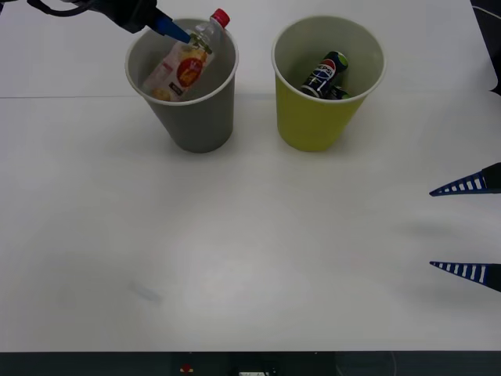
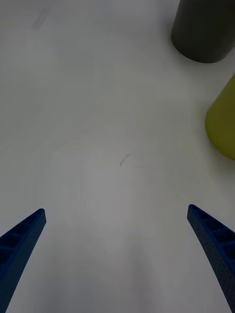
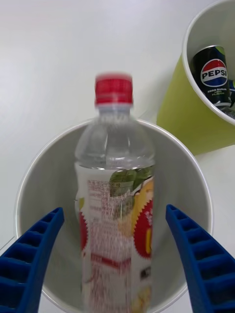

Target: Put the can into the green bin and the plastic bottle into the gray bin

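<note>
Almost sorted: can (image 1: pixel 330 72) in green bin (image 1: pixel 321 125), bottle (image 1: pixel 184 64) dropping into gray bin (image 1: pixel 192 117). Your left tool (image 3: pixel 115 254) released astride it; right tool (image 1: pixel 468 229) spread, idle.

I see the plastic bottle (image 1: pixel 186 64), red-capped, falling tilted into the gray bin (image 1: pixel 192 117), cap poking above its rim. The can (image 1: pixel 326 74) lies tilted inside the green bin (image 1: pixel 317 121) just beside.

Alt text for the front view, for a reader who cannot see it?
The bottle drops into the gray bin under the open left end effector; the can lies in the green bin. The open right end effector waits aside.
</note>
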Controlling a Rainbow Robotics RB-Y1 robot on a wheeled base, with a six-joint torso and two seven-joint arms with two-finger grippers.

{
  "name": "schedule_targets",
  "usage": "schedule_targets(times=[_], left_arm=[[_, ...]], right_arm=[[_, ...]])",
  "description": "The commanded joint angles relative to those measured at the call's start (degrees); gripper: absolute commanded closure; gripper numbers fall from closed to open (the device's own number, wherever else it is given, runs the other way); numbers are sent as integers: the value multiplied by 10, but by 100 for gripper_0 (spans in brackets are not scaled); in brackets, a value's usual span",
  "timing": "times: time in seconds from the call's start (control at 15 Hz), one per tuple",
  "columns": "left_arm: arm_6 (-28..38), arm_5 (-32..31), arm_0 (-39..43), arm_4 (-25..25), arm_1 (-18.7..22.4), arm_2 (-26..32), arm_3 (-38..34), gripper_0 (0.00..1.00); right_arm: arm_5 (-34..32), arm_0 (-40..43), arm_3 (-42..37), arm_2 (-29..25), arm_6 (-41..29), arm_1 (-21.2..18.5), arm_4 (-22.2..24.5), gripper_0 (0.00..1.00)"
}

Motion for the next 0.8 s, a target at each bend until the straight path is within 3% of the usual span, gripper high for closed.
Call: schedule_targets(times=[0.07, 0.4, 0.8], left_arm=[[-24, 13, 10, 16, 7, 5, -1, 0], [-96, 47, 90, 88, 31, 61, -31, 0], [-271, 47, 238, 215, 78, 154, -82, 0]], right_arm=[[0, 0, 0, 0, 0, 0, 0, 0], [0, 0, 0, 0, 0, 0, 0, 0], [0, 0, 0, 0, 0, 0, 0, 0]])
